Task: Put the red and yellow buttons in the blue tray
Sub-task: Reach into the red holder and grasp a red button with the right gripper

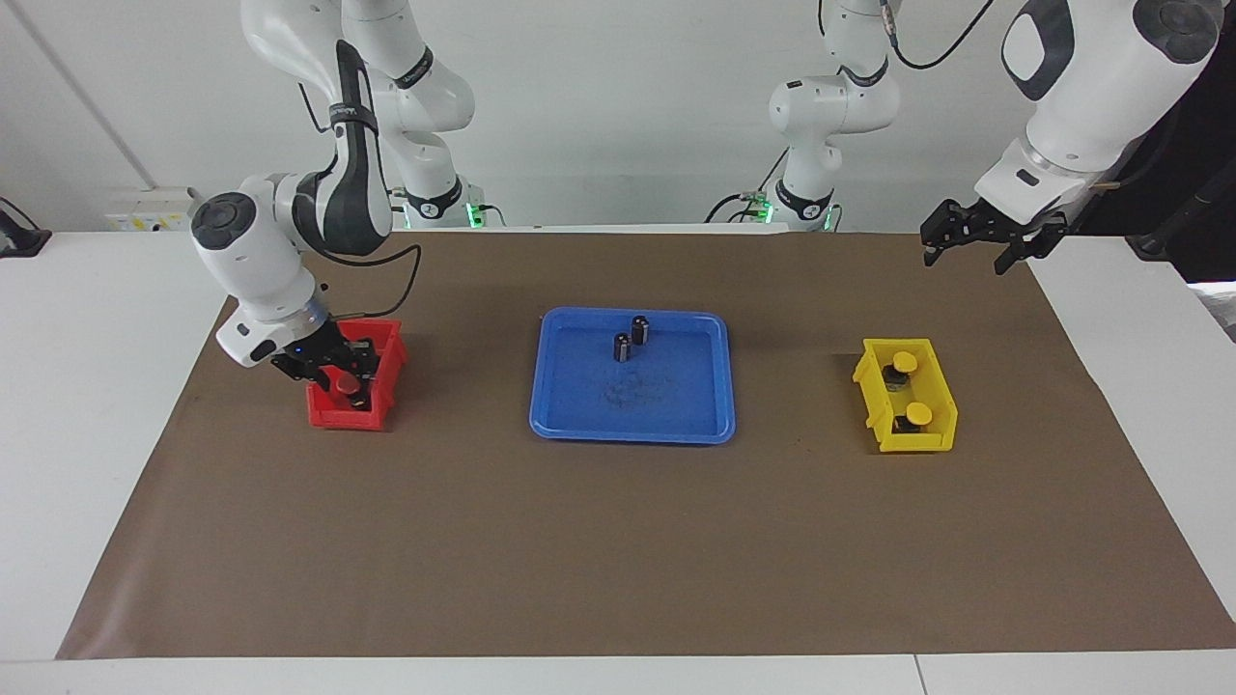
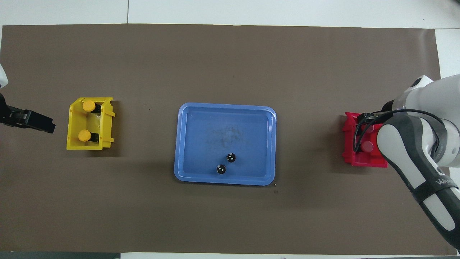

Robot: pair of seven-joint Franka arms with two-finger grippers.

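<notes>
Two yellow buttons (image 1: 904,361) (image 1: 918,414) stand in a small yellow bin (image 1: 941,391); they also show in the overhead view (image 2: 88,105) (image 2: 84,135). One red button (image 1: 345,384) shows in a small red bin (image 1: 333,417). My right gripper (image 1: 340,375) is lowered into that bin, right at this button. The overhead view shows this red cap (image 2: 367,145) and a second one (image 2: 373,127) partly under the arm. The blue tray (image 1: 632,432) lies mid-table with no red or yellow button in it. My left gripper (image 1: 973,253) is open and empty, raised over the mat's edge, waiting.
Two small dark capless cylinders (image 1: 622,347) (image 1: 640,330) stand in the tray, in the part nearer the robots. A brown mat (image 1: 618,550) covers the table. The red bin is toward the right arm's end, the yellow bin toward the left arm's end.
</notes>
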